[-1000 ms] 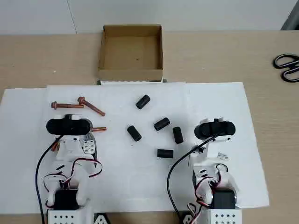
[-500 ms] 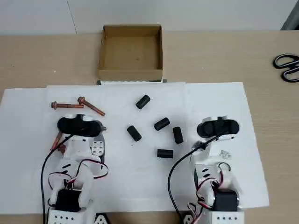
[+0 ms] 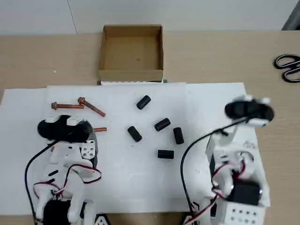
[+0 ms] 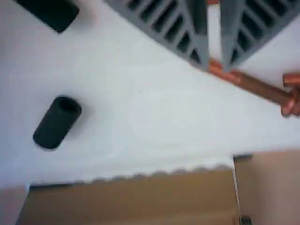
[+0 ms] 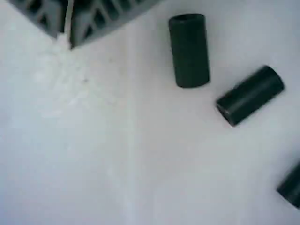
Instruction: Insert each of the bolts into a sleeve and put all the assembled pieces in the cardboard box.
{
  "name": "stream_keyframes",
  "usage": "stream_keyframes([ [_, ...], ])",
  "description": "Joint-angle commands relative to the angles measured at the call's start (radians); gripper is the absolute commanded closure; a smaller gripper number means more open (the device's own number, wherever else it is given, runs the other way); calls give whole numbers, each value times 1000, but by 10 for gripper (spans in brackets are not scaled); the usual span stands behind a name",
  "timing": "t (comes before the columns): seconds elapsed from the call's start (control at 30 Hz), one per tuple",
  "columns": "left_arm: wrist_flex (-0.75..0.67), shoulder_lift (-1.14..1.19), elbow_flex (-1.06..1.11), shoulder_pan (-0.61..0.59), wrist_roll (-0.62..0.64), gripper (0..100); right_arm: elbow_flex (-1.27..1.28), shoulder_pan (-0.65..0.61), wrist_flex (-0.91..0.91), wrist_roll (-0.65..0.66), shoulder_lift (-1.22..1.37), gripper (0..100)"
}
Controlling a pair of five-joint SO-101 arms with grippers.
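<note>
Judging by the empty cardboard box (image 3: 131,74), nothing was assembled yet: five sleeves (image 3: 162,124) lay loose on the white paper (image 3: 140,178), with the bolts (image 3: 68,106) apart from them. The left gripper (image 4: 218,65), closed to a slit, had its tips at one bolt (image 4: 255,86) without visibly holding it; the right gripper (image 5: 69,40), likewise closed, held nothing.

Wooden table (image 3: 47,54), white paper sheet (image 3: 140,183), cardboard box (image 3: 131,74), scissors (image 3: 288,67)
</note>
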Motion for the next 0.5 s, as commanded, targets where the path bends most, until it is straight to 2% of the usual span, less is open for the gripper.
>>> stream_keyframes([
  [0.0, 2, 18, -94, 2, 3, 993, -284, 7, 99, -78, 193, 995],
  [0.13, 3, 198, -217, -3, 3, 993, -468, 7, 234, -147, 374, 995],
  [0.27, 15, 496, -412, -5, 8, 993, -582, 7, 374, -167, 539, 995],
  [0.4, 183, 816, -696, -6, 9, 993, -686, 7, 490, -149, 687, 995],
  [0.47, 324, 957, -831, -6, 9, 993, -704, 7, 496, -69, 739, 995],
])
